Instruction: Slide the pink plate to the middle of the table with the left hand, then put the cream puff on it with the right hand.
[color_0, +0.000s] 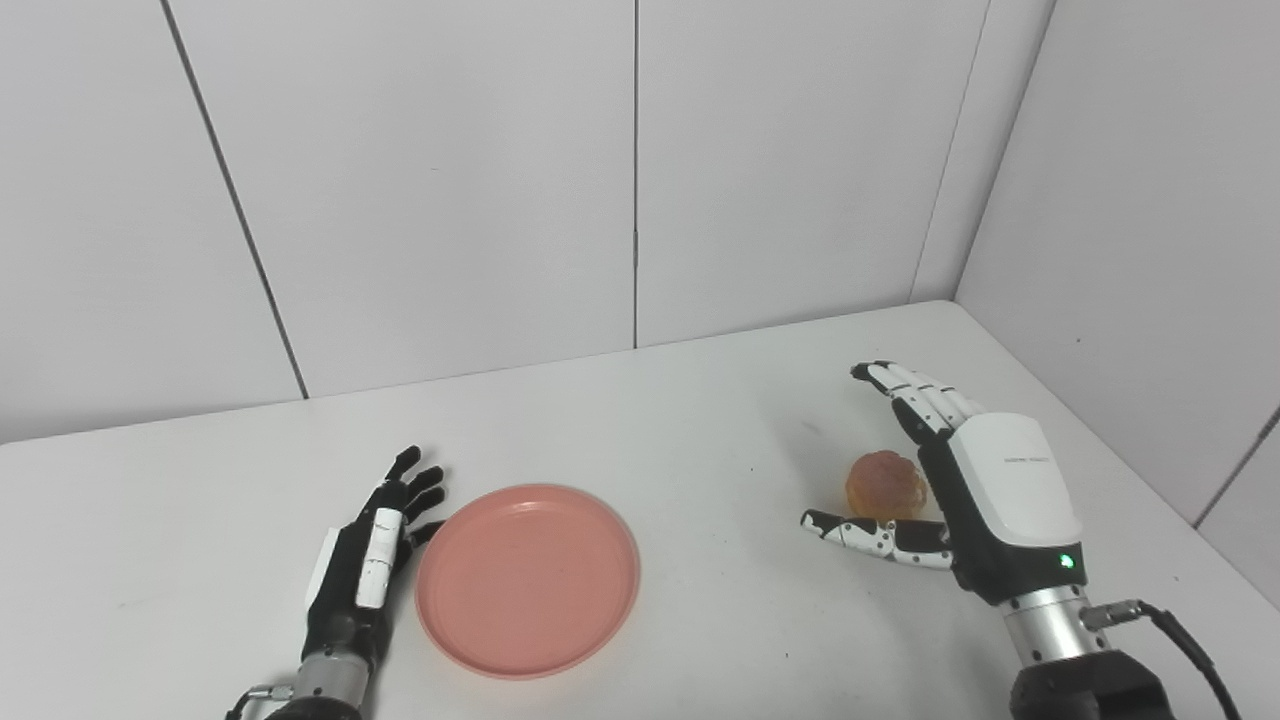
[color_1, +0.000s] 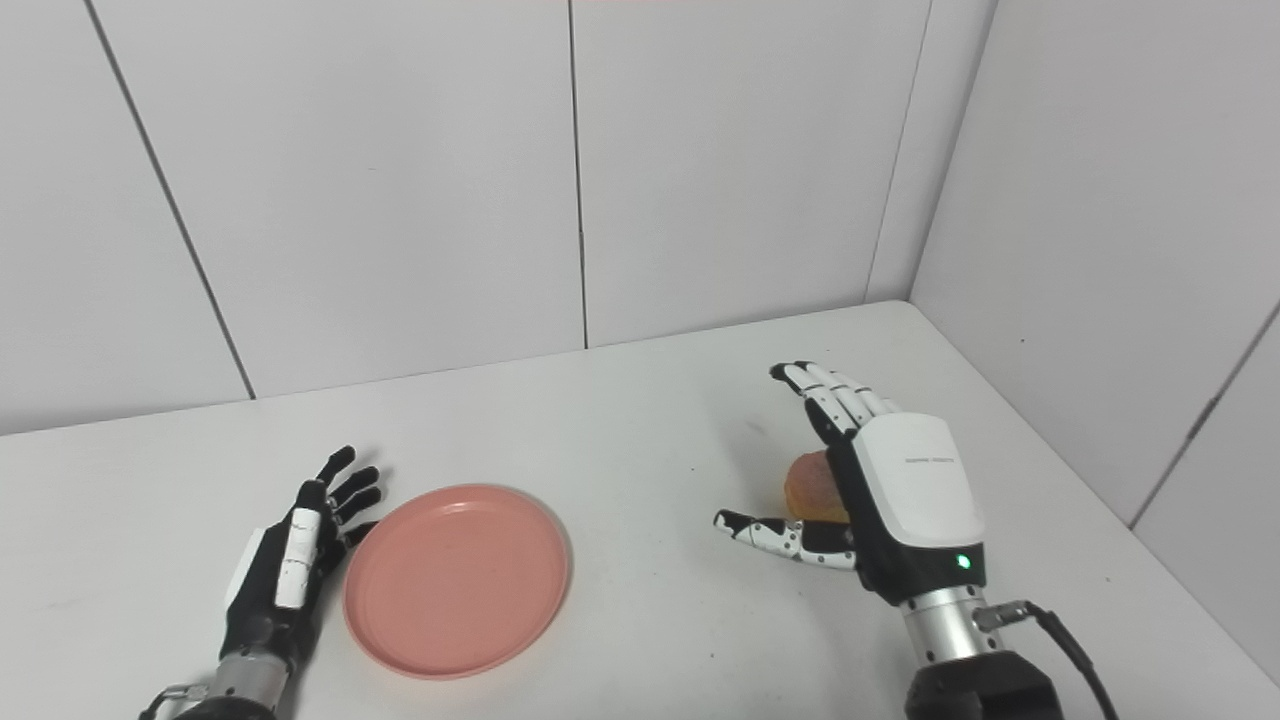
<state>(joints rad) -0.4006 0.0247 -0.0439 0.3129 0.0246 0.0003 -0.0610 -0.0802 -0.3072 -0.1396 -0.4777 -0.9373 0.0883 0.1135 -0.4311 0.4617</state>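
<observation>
In the left eye view the pink plate (color_0: 528, 579) lies flat on the white table (color_0: 640, 420), left of the middle and near the front edge; the left hand (color_0: 375, 555) stands edge-on just beside the plate's left rim, fingers straight and spread, holding nothing (whether it touches the rim I cannot tell). Over on the right the cream puff (color_0: 886, 486) sits on the table, well apart from the plate; the right hand (color_0: 960, 480) hovers wide open above it and to its right, not yet down around it.

In the right eye view the same hand hides only the right edge of the cream puff, most of it showing between fingers and thumb; a gap shows at the thumb, so the grasp is not yet made. The plate still looks short of the table's middle.

I judge the work has reached the second step, the reach for the pastry; next the hand must come down around it, the fingers close gently (it looks soft), lift, and carry it leftward to set it down on the plate.
</observation>
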